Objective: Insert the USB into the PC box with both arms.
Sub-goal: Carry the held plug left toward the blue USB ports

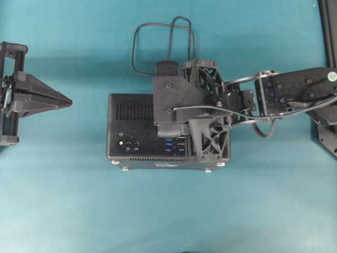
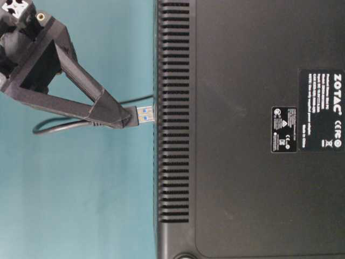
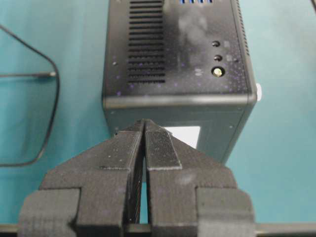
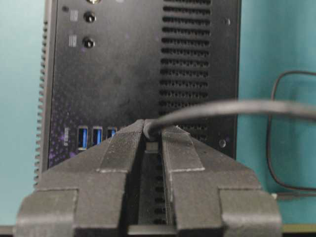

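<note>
The PC box (image 1: 131, 108) lies in the middle of the teal table, its port face up, with blue USB sockets (image 1: 168, 143) near the front. My right gripper (image 4: 152, 129) hangs over it, shut on the USB plug (image 2: 144, 114). The plug's blue-tongued metal tip meets the edge of the PC box (image 2: 242, 81) by the vent slots. In the right wrist view the plug sits just right of the blue sockets (image 4: 83, 137). The USB cable (image 1: 158, 26) loops behind the box. My left gripper (image 1: 68, 100) is shut and empty, a short gap left of the box, pointing at its side (image 3: 173, 49).
A black frame (image 1: 329, 31) stands at the table's right edge, beside the right arm's base. The cable loop (image 3: 49, 98) lies on the table behind the box. The box's silver feet (image 1: 209, 169) stick out along its front edge.
</note>
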Controlling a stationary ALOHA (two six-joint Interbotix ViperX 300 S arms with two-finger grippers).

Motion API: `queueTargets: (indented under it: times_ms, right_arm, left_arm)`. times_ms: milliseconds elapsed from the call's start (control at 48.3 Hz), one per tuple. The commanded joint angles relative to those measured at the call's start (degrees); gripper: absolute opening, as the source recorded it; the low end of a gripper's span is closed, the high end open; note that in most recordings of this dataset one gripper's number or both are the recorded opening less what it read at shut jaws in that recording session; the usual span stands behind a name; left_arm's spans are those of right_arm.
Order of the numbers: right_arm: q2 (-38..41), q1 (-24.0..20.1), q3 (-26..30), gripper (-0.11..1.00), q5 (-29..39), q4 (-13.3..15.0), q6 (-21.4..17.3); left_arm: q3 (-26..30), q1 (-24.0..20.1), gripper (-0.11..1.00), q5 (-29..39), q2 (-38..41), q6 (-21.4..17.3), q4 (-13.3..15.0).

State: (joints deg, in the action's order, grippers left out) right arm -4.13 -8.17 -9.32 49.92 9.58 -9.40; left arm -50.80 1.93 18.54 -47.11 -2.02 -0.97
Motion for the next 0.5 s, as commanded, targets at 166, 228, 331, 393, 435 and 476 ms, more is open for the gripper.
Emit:
queueTargets:
  times_ms: [166,228,331,393,435,476]
  right_arm:
    - [-0.6,-0.9,-0.1,0.10,0.4,-0.1,-1.8]
    - [-0.8,-1.0,-0.4,0.10,0.4,-0.1,-2.4]
    - [-0.9,-1.3,-0.8,0.10,0.2,-0.1,-3.4]
    - [-0.8,-1.4,-0.9,0.10,0.2,0.0,-3.9]
    - [-0.8,-1.6,-1.0,0.10,0.2,0.0,-4.0]
    - [-0.9,-1.7,-1.0,0.10,0.2,-0.1,-4.1]
  left_arm:
    - [0.7,0.1,0.00,-0.5,0.0,-0.2,-0.1]
    - [0.7,0.2,0.00,-0.5,0.0,-0.1,-0.1]
    - [0.7,0.2,0.00,-0.5,0.0,-0.1,-0.1]
    - [0.7,0.1,0.00,-0.5,0.0,-0.1,-0.1]
    - [0.7,0.2,0.00,-0.5,0.0,-0.1,-0.2]
    - [0.7,0.1,0.00,-0.5,0.0,-0.2,-0.2]
